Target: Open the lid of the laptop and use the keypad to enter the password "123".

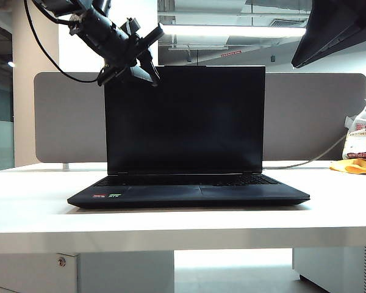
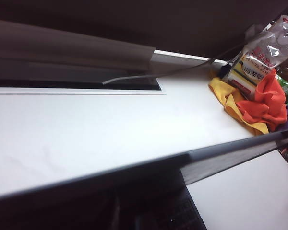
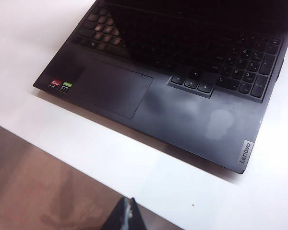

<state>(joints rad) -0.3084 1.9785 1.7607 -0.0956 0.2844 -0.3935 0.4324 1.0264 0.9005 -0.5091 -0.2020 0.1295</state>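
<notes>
While the lid (image 1: pixel 186 119) stands upright, the keypad (image 3: pixel 247 64) lies below and ahead of the right gripper (image 3: pixel 129 215), whose fingertips look pressed together. That arm hangs high over the laptop (image 3: pixel 182 110), nearer the keys. The left gripper (image 1: pixel 143 64) sits by the lid's top corner; it is nearly shut.

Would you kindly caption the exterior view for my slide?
Laptop on white table, lid upright, left gripper at its top corner.
</notes>
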